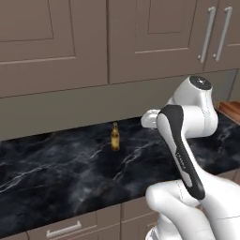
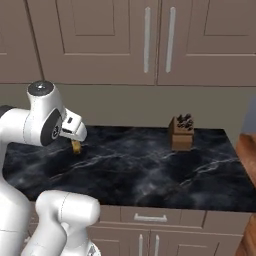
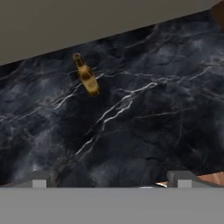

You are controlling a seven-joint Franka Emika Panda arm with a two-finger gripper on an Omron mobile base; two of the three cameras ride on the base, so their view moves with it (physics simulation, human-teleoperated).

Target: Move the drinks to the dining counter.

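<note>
Gripper (image 3: 109,183) spread wide and empty, amber beer bottle (image 3: 87,78) upright on marble worktop (image 3: 148,118) well ahead, knife block (image 2: 181,132) holding dark-handled knives in right base view.

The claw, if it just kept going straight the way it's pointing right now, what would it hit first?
Most likely bare marble worktop. In the hand view the open claw looks down at empty dark stone. The amber beer bottle stands upright well off that line, up and to the left, so it would probably be missed. Depth is hard to judge.
</note>
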